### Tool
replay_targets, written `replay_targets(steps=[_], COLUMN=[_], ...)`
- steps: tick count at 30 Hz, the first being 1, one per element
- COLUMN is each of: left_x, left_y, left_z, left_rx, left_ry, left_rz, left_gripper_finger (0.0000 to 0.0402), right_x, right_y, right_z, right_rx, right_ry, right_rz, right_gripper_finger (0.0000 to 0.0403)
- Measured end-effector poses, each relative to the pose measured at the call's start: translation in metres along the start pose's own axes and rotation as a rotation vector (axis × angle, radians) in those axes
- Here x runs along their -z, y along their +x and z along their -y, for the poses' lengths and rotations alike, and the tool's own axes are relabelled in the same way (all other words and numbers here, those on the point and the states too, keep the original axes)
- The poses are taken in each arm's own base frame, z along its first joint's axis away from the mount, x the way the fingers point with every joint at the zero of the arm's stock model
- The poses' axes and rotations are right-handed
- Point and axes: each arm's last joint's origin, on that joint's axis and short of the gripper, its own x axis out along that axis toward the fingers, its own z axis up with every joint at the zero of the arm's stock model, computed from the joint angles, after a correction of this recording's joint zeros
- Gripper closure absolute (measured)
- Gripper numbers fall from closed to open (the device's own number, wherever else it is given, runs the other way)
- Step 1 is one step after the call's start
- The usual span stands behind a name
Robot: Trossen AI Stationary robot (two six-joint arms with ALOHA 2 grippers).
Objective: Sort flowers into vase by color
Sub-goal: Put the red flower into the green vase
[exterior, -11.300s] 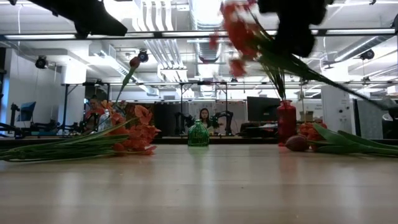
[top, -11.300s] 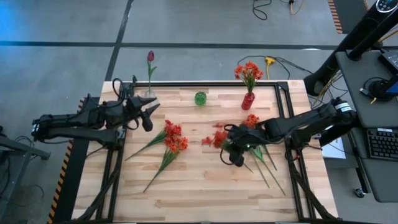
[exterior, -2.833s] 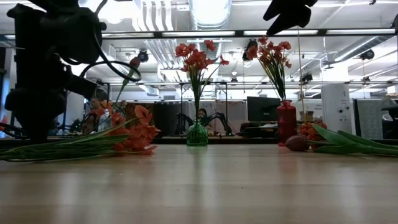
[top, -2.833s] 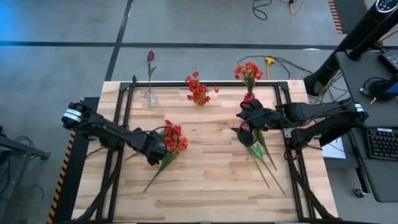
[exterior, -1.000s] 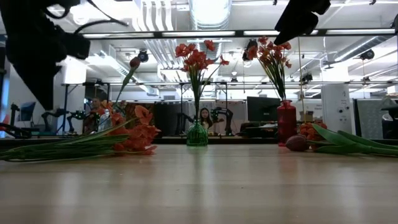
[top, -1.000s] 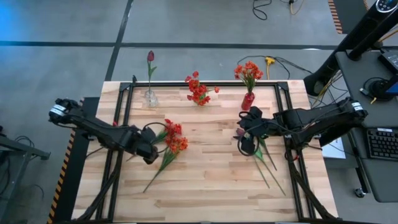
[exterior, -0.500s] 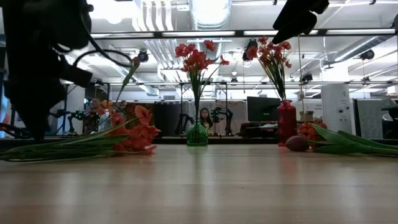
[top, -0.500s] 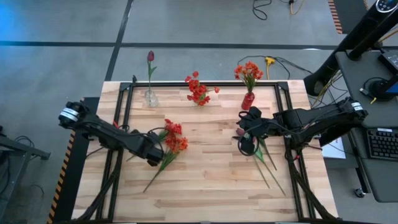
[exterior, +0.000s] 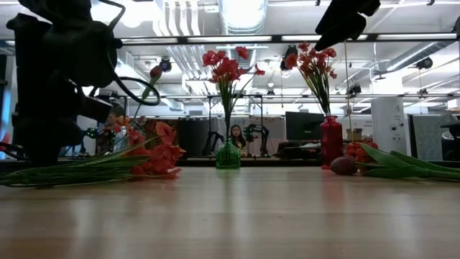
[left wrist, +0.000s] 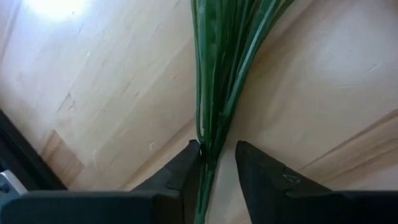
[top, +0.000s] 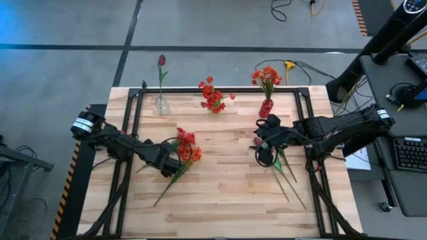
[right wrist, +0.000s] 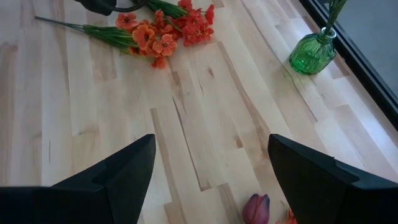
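Three vases stand along the far edge of the pale wooden worktop [top: 227,193]: a clear glass vase [top: 161,105] holding one dark maroon tulip [top: 161,61], a green glass vase [right wrist: 313,53] holding bright red clustered blooms [top: 213,95], and a red vase [top: 266,108] holding orange clustered blooms [top: 267,75]. The left gripper [left wrist: 217,163] is down on the worktop, its fingers [left wrist: 186,168] narrowly parted astride the green stems [left wrist: 221,68] of the loose orange and red flower bunch [top: 185,147]. The right gripper [right wrist: 210,167] hovers with its fingers spread wide and nothing between them, a loose maroon tulip [right wrist: 257,208] lying just below it and more long-stemmed flowers [top: 285,170] beside it.
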Motion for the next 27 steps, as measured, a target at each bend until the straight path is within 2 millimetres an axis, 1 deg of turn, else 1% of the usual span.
replay_targets(steps=[9, 14, 18, 22, 27], left_x=[0.000, 0.000, 0.000, 0.001, 0.005], left_y=[0.001, 0.002, -0.001, -0.010, -0.029], left_z=[0.000, -0.001, -0.002, -0.006, -0.018], left_rx=[0.016, -0.005, 0.004, 0.033, 0.115], left_ry=[-0.009, -0.009, -0.013, -0.015, -0.032], left_rz=[0.009, 0.034, 0.059, 0.096, 0.159], left_gripper_finger=[0.0395, 0.0399, 0.0400, 0.0401, 0.0401], right_x=[0.000, 0.001, 0.002, 0.004, 0.006], right_y=[0.000, 0.000, 0.002, 0.003, 0.005], right_z=[0.000, 0.000, 0.000, 0.000, 0.000], right_rx=[0.000, 0.001, 0.003, 0.005, 0.007], right_ry=[0.000, -0.001, -0.003, -0.005, -0.007], right_rz=[0.000, -0.002, -0.009, -0.013, -0.019], right_gripper_finger=[0.0101, 0.0101, 0.0101, 0.0101, 0.0101])
